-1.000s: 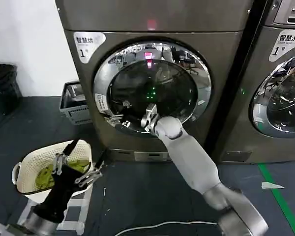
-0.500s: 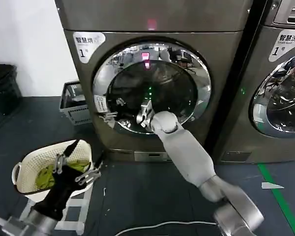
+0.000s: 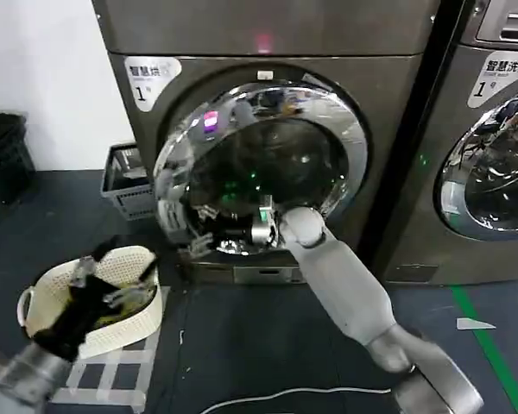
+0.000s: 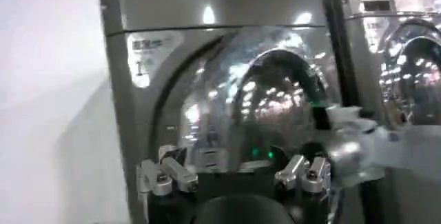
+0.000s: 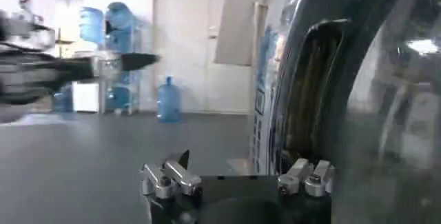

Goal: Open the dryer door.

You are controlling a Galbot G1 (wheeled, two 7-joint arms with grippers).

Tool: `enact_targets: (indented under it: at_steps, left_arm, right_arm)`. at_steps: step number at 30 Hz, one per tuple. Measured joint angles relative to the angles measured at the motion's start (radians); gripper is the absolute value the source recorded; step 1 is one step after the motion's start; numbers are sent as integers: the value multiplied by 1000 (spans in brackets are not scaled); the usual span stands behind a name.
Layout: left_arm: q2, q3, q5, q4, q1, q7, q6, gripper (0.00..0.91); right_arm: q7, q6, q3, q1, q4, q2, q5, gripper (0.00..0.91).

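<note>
Left claw (image 3: 112,280) hangs open and idle, low over the laundry basket (image 3: 142,315). Your right claw (image 3: 261,226) reaches the lower part of the dryer door (image 3: 259,168); I cannot tell whether it grips. That door stands ajar on the dryer (image 3: 268,34), its left edge swung out. Pull in a steady arc about the hinge, not straight back. Reflections in the glass hide the contact point.

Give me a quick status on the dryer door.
Right gripper at the lower rim of the dryer door. Door ajar, latch side swung out from the dryer. Left gripper open, idle over the laundry basket.
</note>
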Motion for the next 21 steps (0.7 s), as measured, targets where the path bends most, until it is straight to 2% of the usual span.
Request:
enact_targets:
  at_steps: [3, 9, 21]
  left_arm:
    - [32, -19, -27, 51, -21, -24, -11, 907]
    - [110, -4, -121, 142, -83, -62, -15, 907]
    - [218, 147, -167, 280, -247, -81, -4, 907]
  right_arm:
    - [-49, 24, 14, -19, 24, -11, 0, 907]
    - [-125, 36, 33, -51, 67, -37, -3, 907]
    - [-274, 40, 71, -111, 156, -108, 6, 907]
